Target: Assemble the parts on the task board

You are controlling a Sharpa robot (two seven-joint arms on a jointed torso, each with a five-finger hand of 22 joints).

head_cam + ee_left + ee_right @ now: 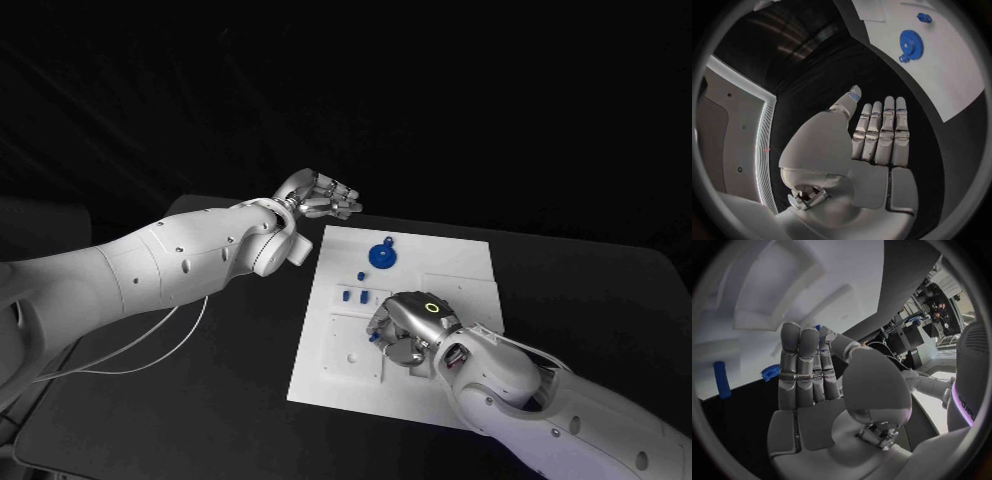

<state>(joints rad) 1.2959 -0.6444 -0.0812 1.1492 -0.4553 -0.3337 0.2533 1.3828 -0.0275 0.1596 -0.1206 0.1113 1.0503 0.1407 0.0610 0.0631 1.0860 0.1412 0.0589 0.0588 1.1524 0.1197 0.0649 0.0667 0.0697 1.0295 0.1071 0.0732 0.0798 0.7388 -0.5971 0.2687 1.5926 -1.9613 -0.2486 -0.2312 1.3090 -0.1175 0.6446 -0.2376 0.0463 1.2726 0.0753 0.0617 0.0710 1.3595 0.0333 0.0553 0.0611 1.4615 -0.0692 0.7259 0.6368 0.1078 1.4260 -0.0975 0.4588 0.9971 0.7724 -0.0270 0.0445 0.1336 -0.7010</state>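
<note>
The white task board (447,262) lies in the middle of the table. On its far part lies a blue gear (382,254) (911,44), with a small blue part (359,274) (924,18) beside it and two little blue pegs (355,296) nearer me. My right hand (407,325) (811,375) hovers low over the board's near middle, fingers bent towards the thumb. Its thumb presses a small blue part (819,328) (374,338) against a finger; most of that part is hidden. My left hand (320,195) (873,145) floats beyond the board's far left corner, loosely curled and holding nothing.
The board (767,285) has shallow recesses right under my right hand. A blue peg (721,379) and a blue toothed piece (770,372) lie near its fingers. Black table (188,400) surrounds the board, and a white cable (144,350) hangs under my left arm.
</note>
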